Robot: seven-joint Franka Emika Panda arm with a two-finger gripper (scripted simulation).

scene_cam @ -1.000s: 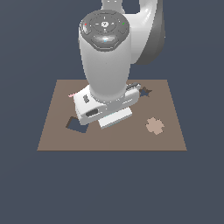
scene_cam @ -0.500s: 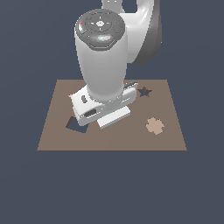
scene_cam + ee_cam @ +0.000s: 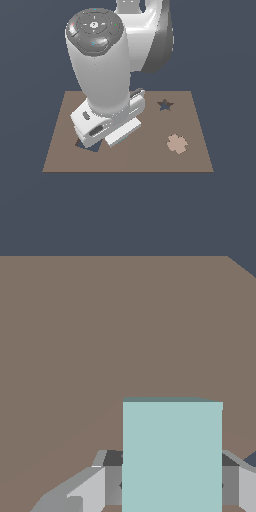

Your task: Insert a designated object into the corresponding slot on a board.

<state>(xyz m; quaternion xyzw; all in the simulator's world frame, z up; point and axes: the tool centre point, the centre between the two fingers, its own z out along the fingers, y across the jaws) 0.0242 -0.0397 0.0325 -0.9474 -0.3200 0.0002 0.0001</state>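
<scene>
Looking down over the board (image 3: 125, 155), I see the big white arm (image 3: 102, 70) bent low across its middle, the wrist housing hiding most of what lies under it. In the wrist view the gripper (image 3: 171, 483) has the light teal block (image 3: 171, 456) clamped between its two grey fingers (image 3: 112, 481), one pressed against each side, and the block fills the lower middle of that picture with bare brown board behind it. The block itself is hidden in the exterior view, somewhere beneath the wrist.

The slot (image 3: 81, 144) shows only as a dark sliver poking out from under the wrist housing toward the exterior view's left; nothing can be seen inside it, though most of it is covered. A dark corner also shows in the wrist view just beside one finger, but I cannot tell which opening that is.

Toward the exterior view's right, the star-shaped hole (image 3: 165, 105) sits open and dark, and nearer the front edge a tan lobed piece (image 3: 177, 144) lies flat on the board, well apart from the arm.
</scene>
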